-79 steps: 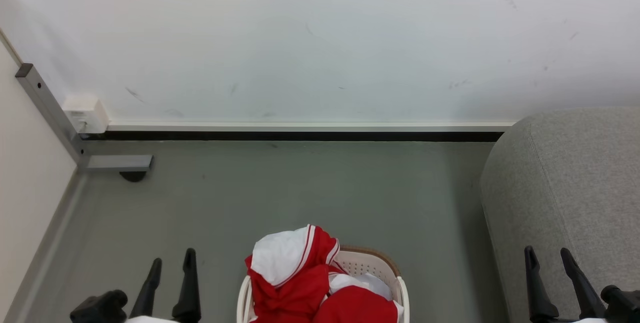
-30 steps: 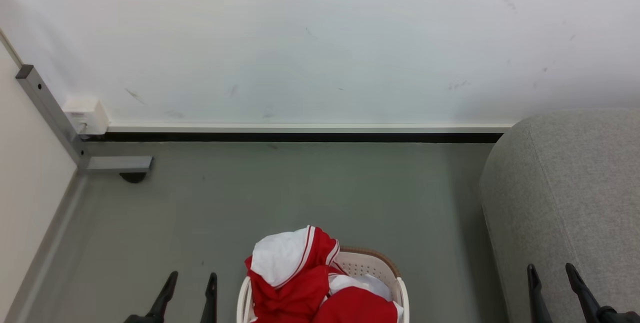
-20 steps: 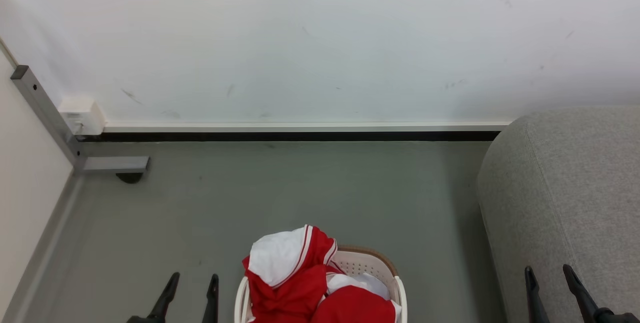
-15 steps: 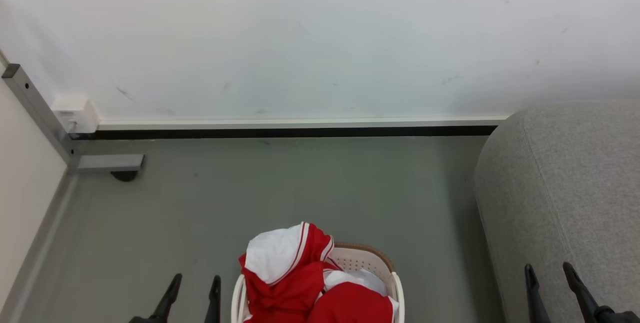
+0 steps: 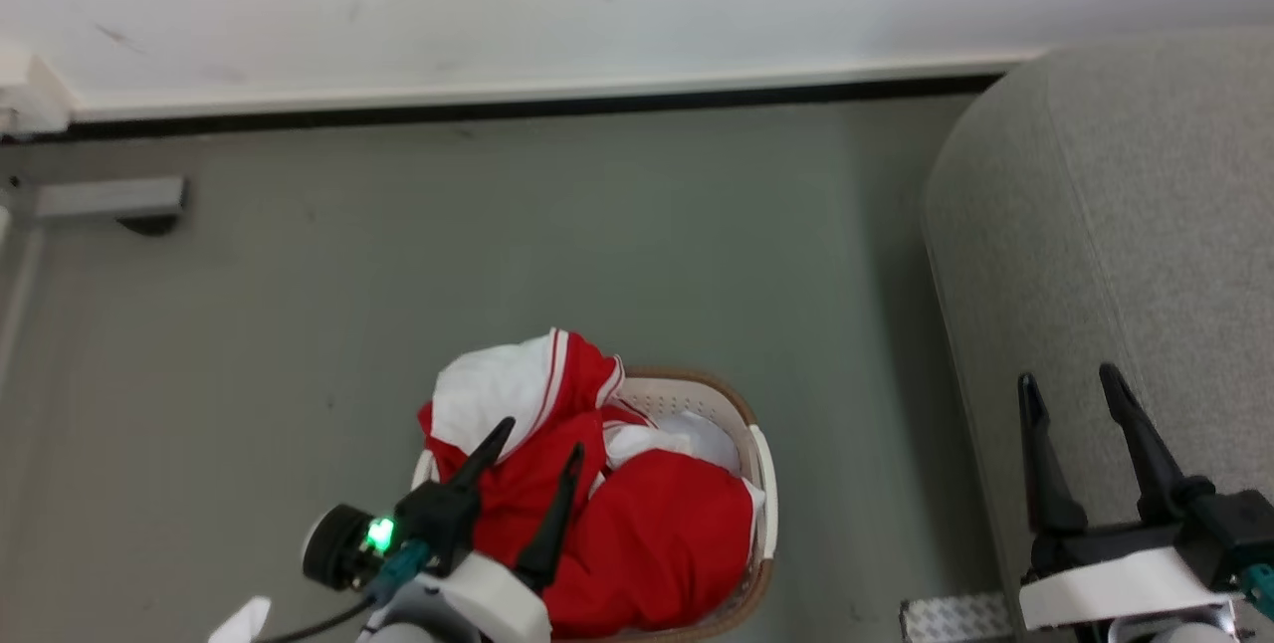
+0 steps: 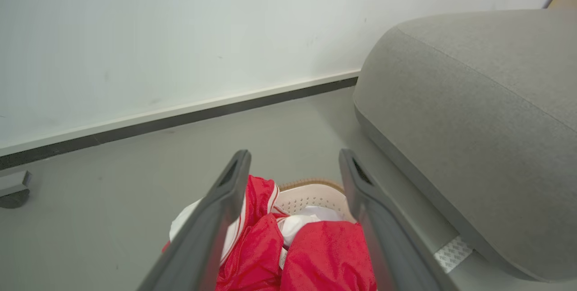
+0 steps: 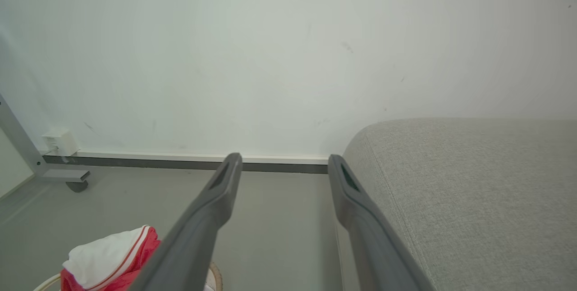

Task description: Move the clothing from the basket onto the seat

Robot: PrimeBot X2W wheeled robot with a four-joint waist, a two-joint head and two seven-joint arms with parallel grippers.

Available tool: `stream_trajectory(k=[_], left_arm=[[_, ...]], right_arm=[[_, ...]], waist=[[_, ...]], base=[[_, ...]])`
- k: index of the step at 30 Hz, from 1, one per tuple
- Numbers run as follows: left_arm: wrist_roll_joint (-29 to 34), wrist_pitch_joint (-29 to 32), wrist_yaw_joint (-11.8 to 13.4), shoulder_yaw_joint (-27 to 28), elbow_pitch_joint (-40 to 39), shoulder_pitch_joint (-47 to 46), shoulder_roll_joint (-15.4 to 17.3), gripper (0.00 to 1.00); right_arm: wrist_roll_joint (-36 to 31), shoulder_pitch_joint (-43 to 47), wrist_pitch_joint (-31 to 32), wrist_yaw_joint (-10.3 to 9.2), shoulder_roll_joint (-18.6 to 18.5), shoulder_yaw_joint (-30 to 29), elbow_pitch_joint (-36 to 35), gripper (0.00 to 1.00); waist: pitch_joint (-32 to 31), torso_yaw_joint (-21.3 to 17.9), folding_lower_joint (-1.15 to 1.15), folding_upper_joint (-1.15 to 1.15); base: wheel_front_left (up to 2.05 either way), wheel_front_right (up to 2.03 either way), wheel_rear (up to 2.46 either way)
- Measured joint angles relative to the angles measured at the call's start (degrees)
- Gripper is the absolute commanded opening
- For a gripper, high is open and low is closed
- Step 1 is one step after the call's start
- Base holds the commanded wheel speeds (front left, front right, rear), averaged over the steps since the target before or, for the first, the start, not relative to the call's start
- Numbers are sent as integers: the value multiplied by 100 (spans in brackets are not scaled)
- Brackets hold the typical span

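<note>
Clothing (image 5: 647, 534) heaped in basket (image 5: 764, 484) on floor (image 5: 498, 255), at 6 o'clock in head view; seat (image 5: 1145, 225) at 3 o'clock. Left gripper (image 5: 542, 434) over the heap, fingers (image 5: 483, 452) spread, grasping nothing. Right gripper (image 5: 1066, 374) by the seat, fingers likewise released.

Red clothing (image 5: 647, 534) with white panels and thin stripe trim is seen heaped above the rim of the oval cream basket (image 5: 762, 484), which is set upright on the floor (image 5: 498, 245), left of the light grey seat (image 5: 1145, 225).
</note>
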Motion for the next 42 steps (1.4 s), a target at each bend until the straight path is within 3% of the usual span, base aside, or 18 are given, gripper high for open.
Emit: stream_trajectory(k=[12,16,23,29,30,31,42], left_arm=[[67,924,-41,-372,2175,-1921,91,100],[85,1301,127,-300,2707,-2347,253,100],[40,1957,247,-169,3470,-2754,494,100],[-107,1949,86,-227,3749,-2849,433,100],[-143,1883,70,-236,3772,-2859,401,11],[-158,1803,63,-266,3796,-2860,371,0],[-682,747,11,-136,3854,-2674,152,0]], right_arm=[[96,-884,0,0,74,270,-441,100],[276,-1033,1,0,78,321,-575,100],[500,-1221,0,0,78,391,-814,100],[569,-1276,0,0,83,379,-827,100],[569,-1276,0,0,83,370,-805,100],[569,-1277,1,0,83,369,-776,100],[502,-1172,1,0,93,246,-497,100]], waist=[[1708,-669,1,0],[2182,-913,1,0],[2883,-1274,0,0],[3261,-1496,0,0],[3271,-1507,1,0],[3255,-1507,1,0],[2386,-1268,0,0]], base=[[0,0,0],[0,0,0],[0,0,0],[0,0,0],[0,0,0],[0,0,0],[0,0,0]])
